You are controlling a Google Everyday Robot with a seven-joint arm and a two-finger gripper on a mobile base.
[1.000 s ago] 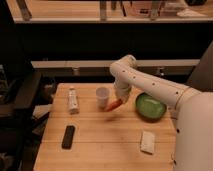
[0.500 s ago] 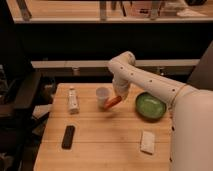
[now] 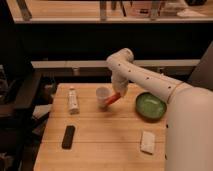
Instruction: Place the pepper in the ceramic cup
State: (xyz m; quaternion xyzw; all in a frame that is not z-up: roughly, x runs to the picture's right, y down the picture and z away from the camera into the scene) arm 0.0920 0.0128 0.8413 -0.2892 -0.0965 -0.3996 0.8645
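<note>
The claw (image 3: 119,93) is clamped on the pepper (image 3: 113,99), holding it tilted just beside the ceramic cup (image 3: 102,93), outside it, on the green bowl's (image 3: 151,106) side.

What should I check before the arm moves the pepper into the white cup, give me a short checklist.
1. Hold on the pepper: ok, jaws shut on it.
2. Position of the gripper: not ok, just right of the ceramic cup, not above its mouth.
3. Line-up of the pepper: not ok, tilted, showing beside the cup's right side.
4. Cup upright: ok.
5. Cup empty: cannot tell.
6. Clearance from the green bowl: ok, it sits apart to the right.
</note>
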